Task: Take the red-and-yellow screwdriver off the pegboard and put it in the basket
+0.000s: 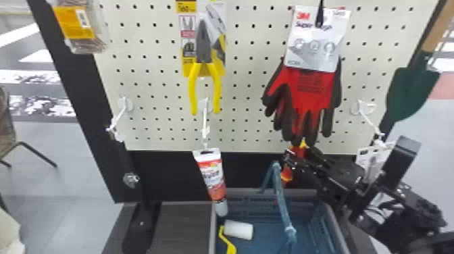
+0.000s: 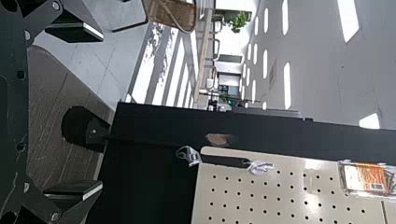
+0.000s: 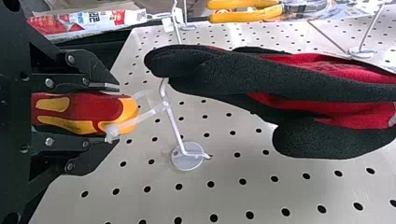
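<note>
In the head view my right gripper (image 1: 293, 159) is just below the hanging gloves, around the red-and-yellow screwdriver (image 1: 286, 175), whose parts show above and below it. The right wrist view has the right gripper (image 3: 109, 113) shut on the screwdriver's handle (image 3: 88, 112), one finger along each side. A clear tie (image 3: 144, 113) at the handle's end is looped on a white hook (image 3: 172, 122) of the pegboard (image 3: 224, 172). The basket (image 1: 305, 193) stands below the board. My left gripper (image 2: 74, 111) is open, off by the board's left side.
Red-and-black gloves (image 1: 309, 98) hang directly above the right gripper. Yellow pliers (image 1: 191, 81) and a white-and-red tube (image 1: 211, 179) hang further left. A blue bar-like thing (image 1: 283, 199) rises over the basket, which holds a white roller (image 1: 238, 229). A green trowel (image 1: 407, 91) hangs at the right.
</note>
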You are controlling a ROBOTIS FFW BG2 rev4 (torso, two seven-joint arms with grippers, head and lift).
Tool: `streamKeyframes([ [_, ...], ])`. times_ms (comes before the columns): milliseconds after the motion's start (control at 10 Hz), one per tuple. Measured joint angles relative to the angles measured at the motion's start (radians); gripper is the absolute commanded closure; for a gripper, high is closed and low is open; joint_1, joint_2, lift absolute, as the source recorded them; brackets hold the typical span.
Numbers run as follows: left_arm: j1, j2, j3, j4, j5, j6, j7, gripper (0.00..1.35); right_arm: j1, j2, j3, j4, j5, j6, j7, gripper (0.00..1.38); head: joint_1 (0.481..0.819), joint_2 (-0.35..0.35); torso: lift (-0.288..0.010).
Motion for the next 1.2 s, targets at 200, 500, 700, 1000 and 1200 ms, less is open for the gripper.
streamKeyframes([
  [200, -0.001, 0.0, 0.0, 0.0, 0.001, 0.0, 0.0, 0.18, 0.0, 0.0, 0.0, 0.008, -0.007, 0.0, 0.0, 1.2, 0.549, 0.0, -0.1],
  [500, -0.002, 0.001, -0.001, 0.0, 0.001, 0.0, 0.0, 0.18, 0.0, 0.0, 0.0, 0.008, -0.009, -0.001, 0.0, 1.2, 0.549, 0.0, -0.1],
  [700, -0.002, 0.001, -0.002, 0.0, 0.002, 0.0, 0.0, 0.18, 0.0, 0.0, 0.0, 0.008, -0.009, -0.001, 0.0, 1.2, 0.549, 0.0, -0.1],
  [1000, -0.002, 0.001, -0.002, 0.0, 0.002, 0.0, 0.0, 0.18, 0.0, 0.0, 0.0, -0.007, -0.011, -0.001, 0.0, 1.2, 0.549, 0.0, -0.1],
  [1200, -0.002, 0.001, -0.002, 0.0, 0.002, 0.0, 0.0, 0.19, 0.006, 0.0, -0.001, -0.024, -0.016, -0.001, 0.0, 1.2, 0.549, 0.0, -0.1],
])
